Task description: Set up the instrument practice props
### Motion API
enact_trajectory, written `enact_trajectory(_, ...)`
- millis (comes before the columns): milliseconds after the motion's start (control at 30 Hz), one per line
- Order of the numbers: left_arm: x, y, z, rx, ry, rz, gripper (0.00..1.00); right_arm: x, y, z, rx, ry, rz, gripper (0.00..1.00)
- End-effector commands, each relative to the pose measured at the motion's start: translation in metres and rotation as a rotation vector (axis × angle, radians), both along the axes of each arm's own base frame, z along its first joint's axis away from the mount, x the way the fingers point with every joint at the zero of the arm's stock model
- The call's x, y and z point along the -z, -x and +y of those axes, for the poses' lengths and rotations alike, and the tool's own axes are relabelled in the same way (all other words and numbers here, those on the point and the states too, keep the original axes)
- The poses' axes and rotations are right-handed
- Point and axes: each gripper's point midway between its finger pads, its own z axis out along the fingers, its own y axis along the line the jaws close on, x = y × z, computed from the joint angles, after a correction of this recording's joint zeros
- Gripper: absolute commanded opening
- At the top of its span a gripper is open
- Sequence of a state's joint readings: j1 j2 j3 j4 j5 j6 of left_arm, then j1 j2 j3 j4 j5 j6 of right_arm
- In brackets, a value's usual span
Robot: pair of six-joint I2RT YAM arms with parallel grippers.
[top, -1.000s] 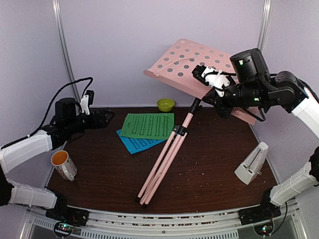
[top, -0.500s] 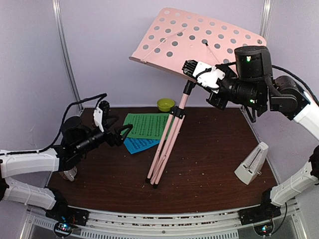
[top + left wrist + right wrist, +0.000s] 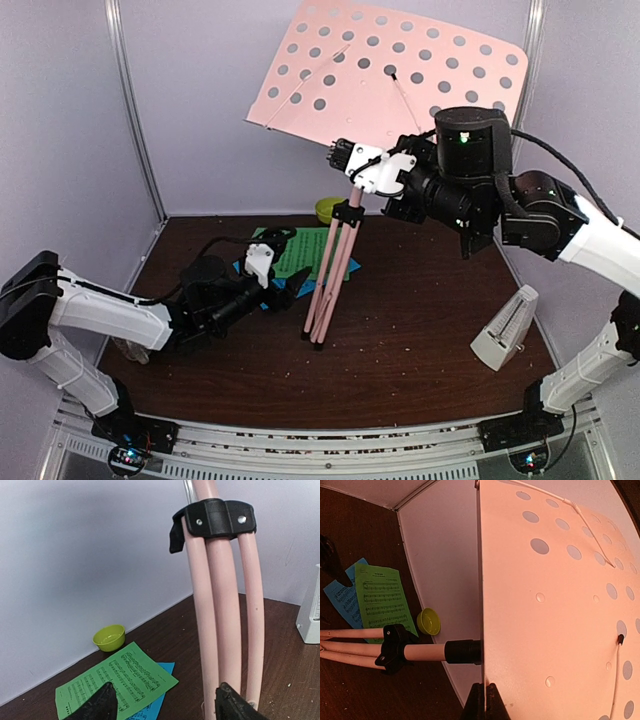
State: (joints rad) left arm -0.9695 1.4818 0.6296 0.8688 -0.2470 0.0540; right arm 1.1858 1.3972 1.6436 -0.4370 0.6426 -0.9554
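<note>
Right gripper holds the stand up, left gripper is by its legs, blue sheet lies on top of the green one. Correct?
No: the green sheet lies on the blue sheet, as the left wrist view shows; right gripper on the stand, left gripper by its legs: correct.

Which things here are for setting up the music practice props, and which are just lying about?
For the job: stand, green sheet, blue sheet, metronome.
Lying about: bowl, mug.
</note>
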Motion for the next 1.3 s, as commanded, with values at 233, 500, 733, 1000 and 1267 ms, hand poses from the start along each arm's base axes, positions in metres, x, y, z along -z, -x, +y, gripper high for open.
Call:
enact_trajectory(233, -0.030, -0.010, -0.034, -0.039, 0.064, -0.066, 0.59, -0.100, 0.010, -0.034, 0.111, -0.364, -0.196, 0.00)
enact_trajectory(500, -0.021, -0.028, -0.041, -0.120, 0.052, 0.002, 0.54, -0.099, 0.013, -0.026, 0.118, -0.348, -0.207, 0.00)
enact_trajectory(733, -0.011, -0.044, -0.042, -0.218, 0.061, 0.061, 0.46, -0.099, 0.015, -0.022, 0.117, -0.350, -0.207, 0.00)
enact_trajectory(1000, -0.001, -0.055, -0.051, -0.262, 0.042, 0.110, 0.42, -0.099, 0.017, -0.021, 0.114, -0.357, -0.201, 0.00)
enact_trajectory(1267, 0.000, -0.050, -0.069, -0.170, 0.011, 0.100, 0.25, -0.100, 0.019, -0.020, 0.109, -0.353, -0.202, 0.00)
